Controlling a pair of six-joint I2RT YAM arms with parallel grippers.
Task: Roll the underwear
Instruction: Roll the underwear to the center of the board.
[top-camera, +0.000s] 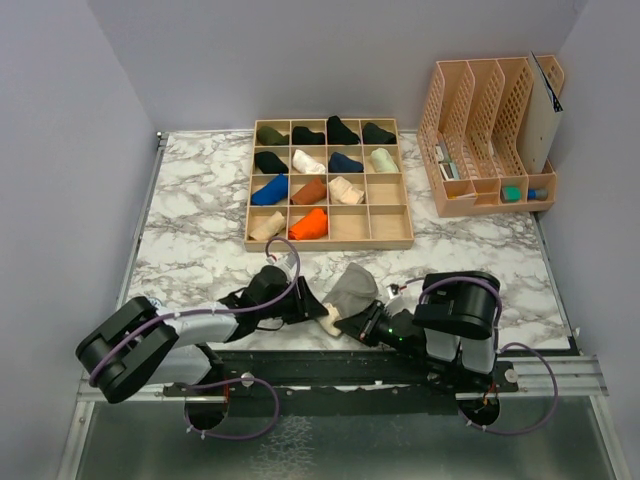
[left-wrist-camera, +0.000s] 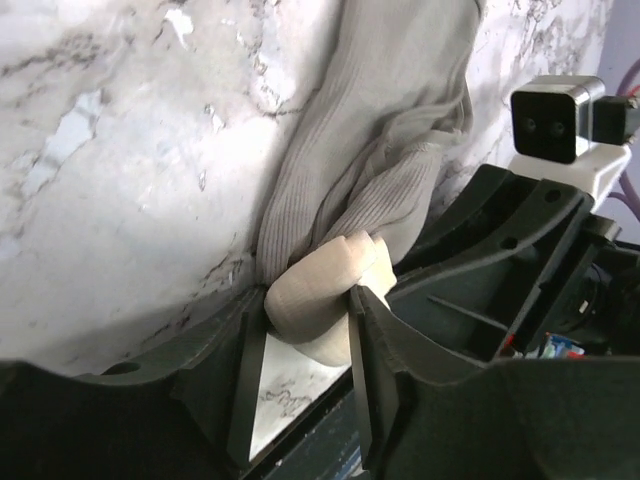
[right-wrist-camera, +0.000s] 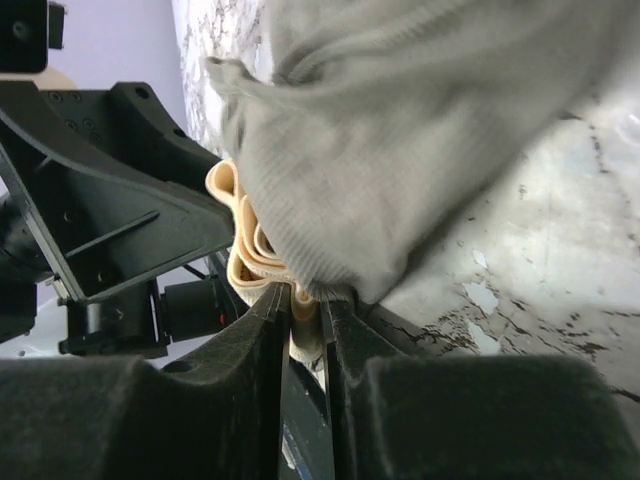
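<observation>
As left pincer (left-wrist-camera: 310, 312) and right pincer (right-wrist-camera: 307, 300) pinch its band (right-wrist-camera: 236, 215), the underwear (top-camera: 352, 288) hugs the table's (top-camera: 200, 205) near edge.

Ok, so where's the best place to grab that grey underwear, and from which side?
Probably the cream band of the grey underwear: it's bunched into a thick fold at the near end, while the grey cloth lies thin on the table. Come in low from the near edge, jaws straddling the fold.
</observation>
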